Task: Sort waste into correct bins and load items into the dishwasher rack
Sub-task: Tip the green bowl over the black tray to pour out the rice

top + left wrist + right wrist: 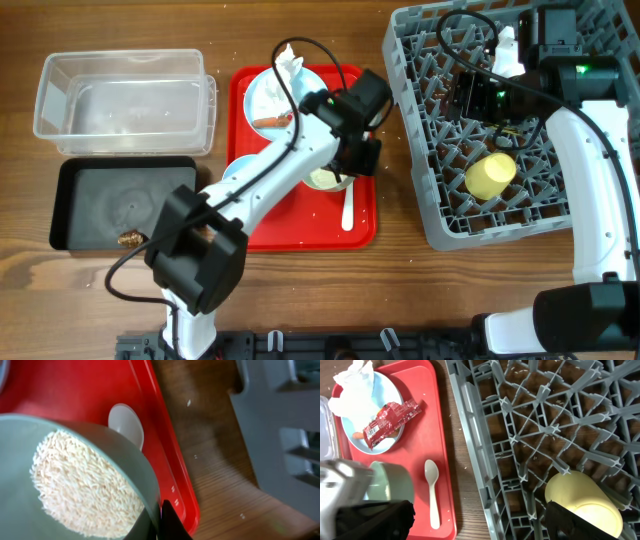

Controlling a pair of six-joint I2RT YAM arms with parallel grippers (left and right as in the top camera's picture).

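My left gripper (pixel 342 172) is shut on the rim of the pale green bowl (pixel 75 445), which holds white rice grains (pixel 85 480), over the red tray (pixel 300 230). The white spoon (pixel 347 210) lies on the tray beside it. The light blue plate (pixel 262 95) holds the crumpled tissue (pixel 352 382), the red wrapper (pixel 390 417) and the orange food piece (pixel 272 120). The light blue bowl (pixel 236 168) is partly hidden under my left arm. My right gripper (pixel 478 98) is open and empty above the dishwasher rack (pixel 420 120). The yellow cup (pixel 490 175) lies in the rack.
The clear tub (pixel 125 100) stands at the back left. The black tray (pixel 120 200) sits in front of it with a brown scrap (pixel 130 238) inside. Loose rice grains dot the wood between the red tray and the rack.
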